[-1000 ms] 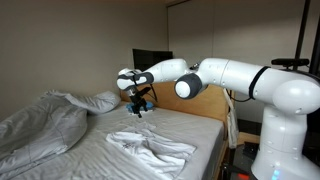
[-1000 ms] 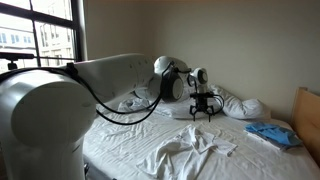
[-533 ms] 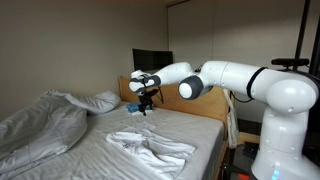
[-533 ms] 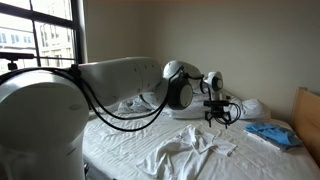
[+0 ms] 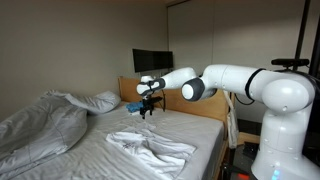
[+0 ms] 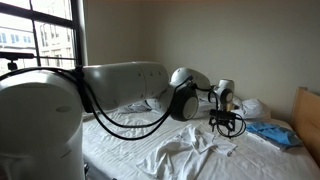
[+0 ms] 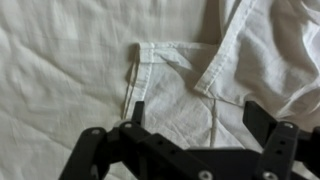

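My gripper (image 5: 148, 108) (image 6: 228, 125) hangs open and empty above a bed. In the wrist view its two black fingers (image 7: 195, 110) spread over the edge of a white garment (image 7: 190, 75) lying on the sheet, with nothing between them. The crumpled white garment (image 5: 150, 147) (image 6: 190, 150) lies in the middle of the mattress. A blue cloth (image 6: 270, 133) (image 5: 133, 107) lies near the headboard, close to the gripper.
A wooden headboard (image 5: 200, 105) (image 6: 306, 112) ends the bed. White pillows (image 5: 98, 101) (image 6: 250, 107) and a bunched duvet (image 5: 40, 125) lie along one side. A dark monitor (image 5: 150, 60) stands behind the headboard. A window (image 6: 40, 40) is by the bed.
My arm has lowered and shifted a little towards the headboard and the blue cloth. The gripper stays open and empty.
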You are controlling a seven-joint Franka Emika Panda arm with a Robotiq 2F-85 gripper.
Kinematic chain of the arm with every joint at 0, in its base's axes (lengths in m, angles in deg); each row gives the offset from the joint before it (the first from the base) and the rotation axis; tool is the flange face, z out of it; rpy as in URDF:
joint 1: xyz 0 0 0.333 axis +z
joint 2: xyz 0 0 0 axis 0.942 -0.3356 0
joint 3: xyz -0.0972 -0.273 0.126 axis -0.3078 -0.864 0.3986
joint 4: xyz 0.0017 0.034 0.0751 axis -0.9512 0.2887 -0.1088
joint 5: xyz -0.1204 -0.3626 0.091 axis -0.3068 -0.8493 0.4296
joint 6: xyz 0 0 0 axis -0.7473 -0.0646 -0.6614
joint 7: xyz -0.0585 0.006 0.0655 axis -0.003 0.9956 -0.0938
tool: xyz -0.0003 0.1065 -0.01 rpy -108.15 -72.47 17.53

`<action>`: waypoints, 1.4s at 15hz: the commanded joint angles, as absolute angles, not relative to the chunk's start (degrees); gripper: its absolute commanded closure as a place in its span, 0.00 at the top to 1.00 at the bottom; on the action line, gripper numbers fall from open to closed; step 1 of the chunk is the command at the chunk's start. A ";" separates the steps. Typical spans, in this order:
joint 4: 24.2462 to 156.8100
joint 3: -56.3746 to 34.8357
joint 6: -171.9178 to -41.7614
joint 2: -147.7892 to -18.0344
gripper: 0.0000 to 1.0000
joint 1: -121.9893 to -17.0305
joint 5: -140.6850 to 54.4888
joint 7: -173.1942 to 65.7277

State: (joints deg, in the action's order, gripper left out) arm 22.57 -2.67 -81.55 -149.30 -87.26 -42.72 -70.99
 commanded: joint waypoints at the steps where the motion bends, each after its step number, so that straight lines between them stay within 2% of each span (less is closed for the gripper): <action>1: 23.40 2.65 -87.36 -150.20 1.00 -90.60 -37.75 -75.93; 14: 25.24 -2.56 -87.52 -151.05 1.00 -93.07 -38.91 -54.91; 21: 26.66 -4.04 -83.34 -151.85 1.00 -93.99 -34.39 -56.27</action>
State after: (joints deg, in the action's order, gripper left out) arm 25.87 -3.82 -85.18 -151.85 -93.16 -37.15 -54.97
